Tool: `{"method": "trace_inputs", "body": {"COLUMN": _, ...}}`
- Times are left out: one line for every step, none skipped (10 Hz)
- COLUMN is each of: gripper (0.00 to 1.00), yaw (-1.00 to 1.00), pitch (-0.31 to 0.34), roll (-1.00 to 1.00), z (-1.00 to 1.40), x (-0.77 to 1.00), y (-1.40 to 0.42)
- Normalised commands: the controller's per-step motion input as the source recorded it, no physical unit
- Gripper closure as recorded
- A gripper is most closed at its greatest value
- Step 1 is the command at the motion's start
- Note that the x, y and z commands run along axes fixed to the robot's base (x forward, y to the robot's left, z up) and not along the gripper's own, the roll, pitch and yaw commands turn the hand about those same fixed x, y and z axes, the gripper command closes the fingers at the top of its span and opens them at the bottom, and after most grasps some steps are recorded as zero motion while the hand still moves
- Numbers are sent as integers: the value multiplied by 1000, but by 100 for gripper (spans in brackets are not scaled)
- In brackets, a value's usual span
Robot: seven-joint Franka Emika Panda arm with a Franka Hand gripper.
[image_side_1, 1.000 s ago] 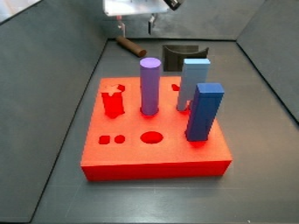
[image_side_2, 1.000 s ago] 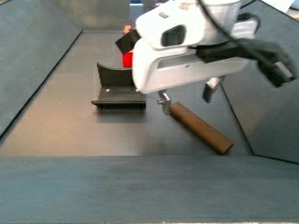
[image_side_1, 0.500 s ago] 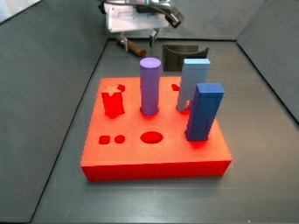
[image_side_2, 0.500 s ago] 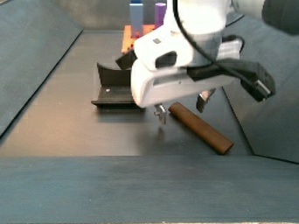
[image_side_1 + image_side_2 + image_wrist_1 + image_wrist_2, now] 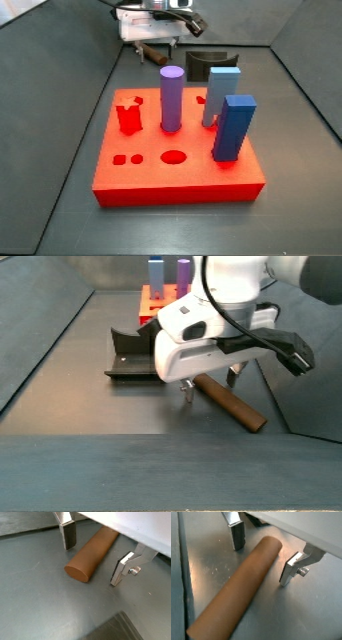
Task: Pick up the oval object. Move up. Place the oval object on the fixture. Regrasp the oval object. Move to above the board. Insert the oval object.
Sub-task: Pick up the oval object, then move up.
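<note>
The oval object (image 5: 93,553) (image 5: 236,598) is a brown rod lying flat on the grey floor. My gripper (image 5: 93,562) (image 5: 262,562) is open and low over it, one finger on each side of the rod's end, with a gap on both sides. In a side view the gripper (image 5: 211,386) stands down over the near end of the oval object (image 5: 235,408). The fixture (image 5: 134,362) (image 5: 209,62) sits close by on the floor. The red board (image 5: 174,182) lies nearer the front, and my gripper (image 5: 158,50) is behind it.
On the board stand a purple cylinder (image 5: 171,96), two blue pegs (image 5: 235,128) (image 5: 222,94) and a red piece (image 5: 128,118). Sloping grey walls (image 5: 67,110) close in the floor on both sides.
The gripper has come down from above the rod until its open fingers straddle it. The rod has not moved.
</note>
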Motion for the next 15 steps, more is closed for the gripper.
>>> {"method": "trace_inputs", "body": {"gripper": 0, "yaw": 0, "pitch": 0, "roll": 0, "z": 0, "x": 0, "y": 0}}
{"method": "trace_inputs", "body": {"gripper": 100, "yaw": 0, "pitch": 0, "roll": 0, "z": 0, "x": 0, "y": 0}}
{"method": "trace_inputs", "body": {"gripper": 100, "yaw": 0, "pitch": 0, "roll": 0, "z": 0, "x": 0, "y": 0}}
{"method": "trace_inputs", "body": {"gripper": 100, "yaw": 0, "pitch": 0, "roll": 0, "z": 0, "x": 0, "y": 0}}
{"method": "trace_inputs", "body": {"gripper": 100, "yaw": 0, "pitch": 0, "roll": 0, "z": 0, "x": 0, "y": 0}}
{"method": "trace_inputs", "body": {"gripper": 100, "yaw": 0, "pitch": 0, "roll": 0, "z": 0, "x": 0, "y": 0}}
{"method": "trace_inputs", "body": {"gripper": 100, "yaw": 0, "pitch": 0, "roll": 0, "z": 0, "x": 0, "y": 0}}
{"method": "trace_inputs", "body": {"gripper": 100, "yaw": 0, "pitch": 0, "roll": 0, "z": 0, "x": 0, "y": 0}}
{"method": "trace_inputs", "body": {"gripper": 100, "yaw": 0, "pitch": 0, "roll": 0, "z": 0, "x": 0, "y": 0}}
{"method": "trace_inputs", "body": {"gripper": 100, "yaw": 0, "pitch": 0, "roll": 0, "z": 0, "x": 0, "y": 0}}
{"method": "trace_inputs", "body": {"gripper": 100, "yaw": 0, "pitch": 0, "roll": 0, "z": 0, "x": 0, "y": 0}}
{"method": "trace_inputs", "body": {"gripper": 100, "yaw": 0, "pitch": 0, "roll": 0, "z": 0, "x": 0, "y": 0}}
{"method": "trace_inputs", "body": {"gripper": 100, "yaw": 0, "pitch": 0, "roll": 0, "z": 833, "x": 0, "y": 0}}
{"method": "trace_inputs", "body": {"gripper": 100, "yaw": -12, "pitch": 32, "roll": -4, "z": 772, "x": -37, "y": -30}}
{"method": "trace_inputs", "body": {"gripper": 100, "yaw": -16, "pitch": 62, "roll": 11, "z": 617, "x": -39, "y": -28}}
